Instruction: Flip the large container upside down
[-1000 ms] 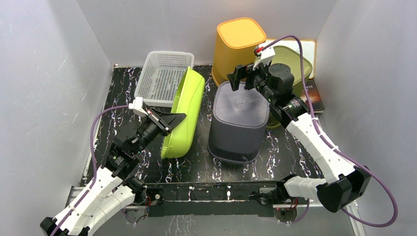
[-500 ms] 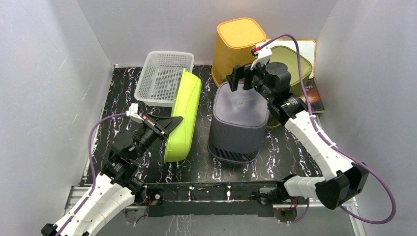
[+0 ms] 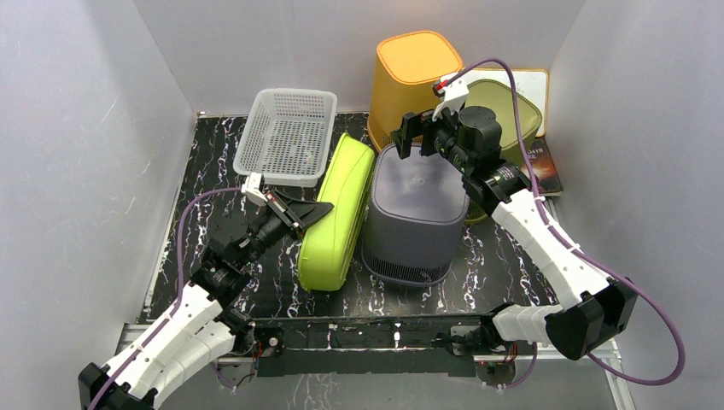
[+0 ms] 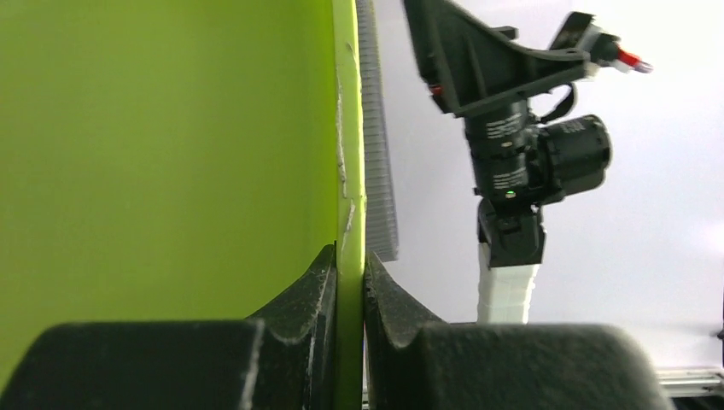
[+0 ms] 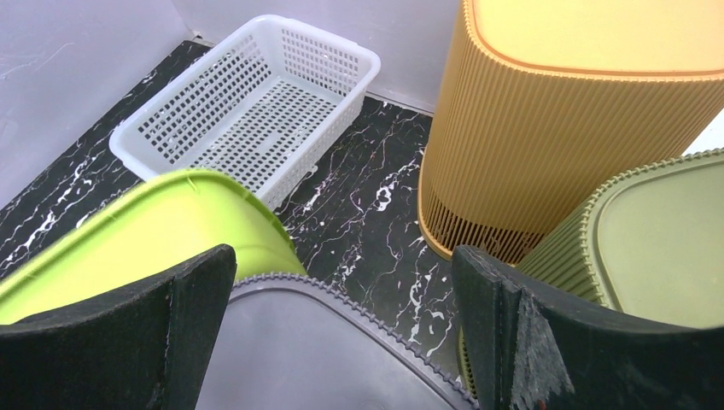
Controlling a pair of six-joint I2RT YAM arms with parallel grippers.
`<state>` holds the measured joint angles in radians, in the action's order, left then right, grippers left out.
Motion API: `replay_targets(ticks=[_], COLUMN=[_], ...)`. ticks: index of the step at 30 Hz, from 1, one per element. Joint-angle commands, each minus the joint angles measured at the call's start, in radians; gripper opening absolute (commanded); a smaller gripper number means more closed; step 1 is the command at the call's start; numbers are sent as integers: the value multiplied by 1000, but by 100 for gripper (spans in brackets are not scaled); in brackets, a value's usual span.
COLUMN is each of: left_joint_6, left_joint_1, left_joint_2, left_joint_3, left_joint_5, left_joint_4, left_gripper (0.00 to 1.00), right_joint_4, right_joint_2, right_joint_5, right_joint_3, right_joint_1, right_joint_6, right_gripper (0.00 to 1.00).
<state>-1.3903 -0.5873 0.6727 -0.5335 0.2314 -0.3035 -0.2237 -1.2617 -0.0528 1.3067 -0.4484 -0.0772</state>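
Black marbled tabletop [image 3: 213, 162]. Grey bin [image 3: 416, 213] stands mid-tabletop, base up. Relative to it:
- lime container [image 3: 337, 218]: on edge against its left side
- white basket [image 3: 286, 137]: behind-left
- orange bin [image 3: 414, 73]: behind
- olive bin [image 3: 529, 115]: behind-right

And across it goes! The lime-green container [image 3: 337, 243], which a second ago stood up on its long edge with a clear gap to the grey bin [image 3: 416, 213], has shifted toward that bin. It is still on edge and its long side lies right up against the grey bin's left wall. Its far end has also swung off the corner of the white basket [image 3: 286, 137], which sits to the far left of the grey bin. The left gripper [image 3: 323, 210], pinched on the container's rim, has travelled with it, closing in on the grey bin. The left arm is still to the left of the container.
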Motion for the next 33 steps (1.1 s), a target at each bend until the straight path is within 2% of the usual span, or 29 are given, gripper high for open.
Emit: replay_targets(ticks=[1, 4, 12, 16, 19, 21, 22, 26, 33], left_joint_6=[-90, -82, -15, -16, -37, -47, -54, -69, -128], left_joint_1=[1, 1, 2, 2, 3, 4, 3, 3, 2], left_joint_2=[-74, -130, -237, -278, -298, -304, -307, -307, -288], left_joint_3=[105, 152, 152, 174, 189, 189, 186, 187, 190], left_joint_5=[-39, -115, -349, -420, -447, -469, -480, -506, -539], left_joint_4=[-26, 76, 439, 542, 603, 663, 679, 739, 846], left_gripper=[0, 0, 0, 1, 25, 45, 49, 58, 64], right_joint_4=[39, 42, 58, 64, 68, 72, 73, 76, 81], right_joint_2=[4, 2, 1, -5, -10, -11, -13, -10, 2], right_joint_5=[-9, -19, -28, -34, -40, -45, -48, -51, -52], right_joint_3=[56, 53, 32, 24, 19, 17, 17, 11, 2], right_joint_1=[6, 6, 7, 6, 8, 6, 6, 7, 6], right_joint_6=[8, 6, 2, 2, -1, -3, -4, -8, -9], right_gripper=[98, 98, 98, 98, 98, 98, 98, 98, 98])
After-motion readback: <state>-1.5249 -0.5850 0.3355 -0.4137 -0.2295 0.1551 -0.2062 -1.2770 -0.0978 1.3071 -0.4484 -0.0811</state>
